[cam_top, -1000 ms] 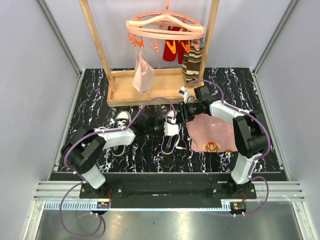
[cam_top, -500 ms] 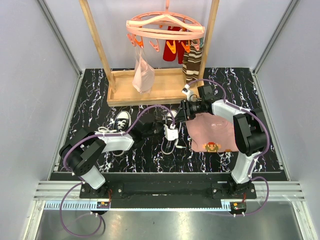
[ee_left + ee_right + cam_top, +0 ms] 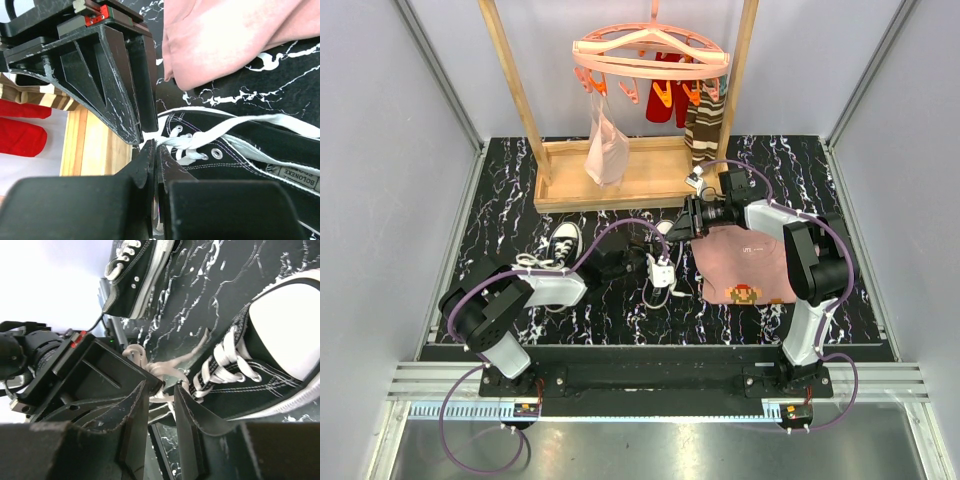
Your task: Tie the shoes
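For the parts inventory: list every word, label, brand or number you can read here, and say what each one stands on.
"BOLONEKE", as best it reads: a white label on the black shoe, left wrist view; the smaller line above it is too blurred to read.
Small print on the pink cloth, above its pixel figure: too small to read.
No other readable text.
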Robot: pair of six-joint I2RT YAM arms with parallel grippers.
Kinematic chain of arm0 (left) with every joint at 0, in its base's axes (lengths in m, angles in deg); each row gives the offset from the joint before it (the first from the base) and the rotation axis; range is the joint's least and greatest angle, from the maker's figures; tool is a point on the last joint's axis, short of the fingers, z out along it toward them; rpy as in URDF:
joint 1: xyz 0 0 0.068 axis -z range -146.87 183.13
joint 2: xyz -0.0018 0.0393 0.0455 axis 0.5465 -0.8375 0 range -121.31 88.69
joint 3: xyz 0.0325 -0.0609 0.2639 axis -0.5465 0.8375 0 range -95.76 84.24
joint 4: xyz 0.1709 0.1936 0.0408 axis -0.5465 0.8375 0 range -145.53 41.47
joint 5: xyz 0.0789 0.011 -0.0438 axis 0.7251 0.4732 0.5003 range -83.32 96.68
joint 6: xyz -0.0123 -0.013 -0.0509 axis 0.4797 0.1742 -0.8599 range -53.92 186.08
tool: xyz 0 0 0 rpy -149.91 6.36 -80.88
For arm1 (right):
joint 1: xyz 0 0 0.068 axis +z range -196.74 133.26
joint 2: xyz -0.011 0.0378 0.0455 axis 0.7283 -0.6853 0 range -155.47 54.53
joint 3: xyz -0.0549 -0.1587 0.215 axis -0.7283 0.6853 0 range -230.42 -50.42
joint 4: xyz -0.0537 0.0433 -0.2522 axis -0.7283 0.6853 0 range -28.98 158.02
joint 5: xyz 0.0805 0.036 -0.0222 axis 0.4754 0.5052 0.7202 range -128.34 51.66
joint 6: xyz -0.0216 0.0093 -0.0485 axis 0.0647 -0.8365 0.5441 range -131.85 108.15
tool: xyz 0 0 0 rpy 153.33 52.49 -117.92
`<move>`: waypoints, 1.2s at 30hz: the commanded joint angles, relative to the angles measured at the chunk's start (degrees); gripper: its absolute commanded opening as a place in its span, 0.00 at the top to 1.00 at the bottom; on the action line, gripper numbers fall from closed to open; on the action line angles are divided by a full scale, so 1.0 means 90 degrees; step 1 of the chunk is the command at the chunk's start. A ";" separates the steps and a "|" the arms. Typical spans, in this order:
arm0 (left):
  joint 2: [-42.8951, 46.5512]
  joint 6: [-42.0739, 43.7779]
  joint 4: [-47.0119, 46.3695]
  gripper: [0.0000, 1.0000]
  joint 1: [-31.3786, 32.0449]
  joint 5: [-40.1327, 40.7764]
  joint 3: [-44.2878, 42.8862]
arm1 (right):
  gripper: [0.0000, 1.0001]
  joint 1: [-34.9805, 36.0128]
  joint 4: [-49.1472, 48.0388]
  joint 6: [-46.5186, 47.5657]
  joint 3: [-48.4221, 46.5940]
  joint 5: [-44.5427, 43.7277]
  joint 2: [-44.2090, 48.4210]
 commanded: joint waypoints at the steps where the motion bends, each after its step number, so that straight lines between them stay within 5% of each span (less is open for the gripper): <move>1: 0.0152 -0.0051 -0.0681 1.00 0.0027 -0.0041 0.0014 | 0.65 -0.0028 -0.0699 -0.0491 0.0144 0.0538 -0.0136; 16: 0.0093 -0.0344 -0.0857 1.00 0.0027 0.0027 0.0043 | 0.74 -0.0116 -0.3988 -0.2628 0.1198 0.1134 -0.0399; 22: 0.0113 -0.0354 -0.0886 1.00 0.0027 0.0056 0.0063 | 0.74 -0.0282 -0.9008 -0.6073 0.1892 0.1437 -0.1180; 25: 0.0113 -0.0364 -0.0896 1.00 0.0027 0.0066 0.0063 | 0.71 -0.0311 -1.0480 -0.7618 0.1892 0.1369 -0.1688; 36: 0.0113 -0.0412 -0.0847 1.00 0.0018 0.0105 0.0014 | 0.66 -0.0321 -1.0504 -0.7650 0.2088 0.1281 -0.1562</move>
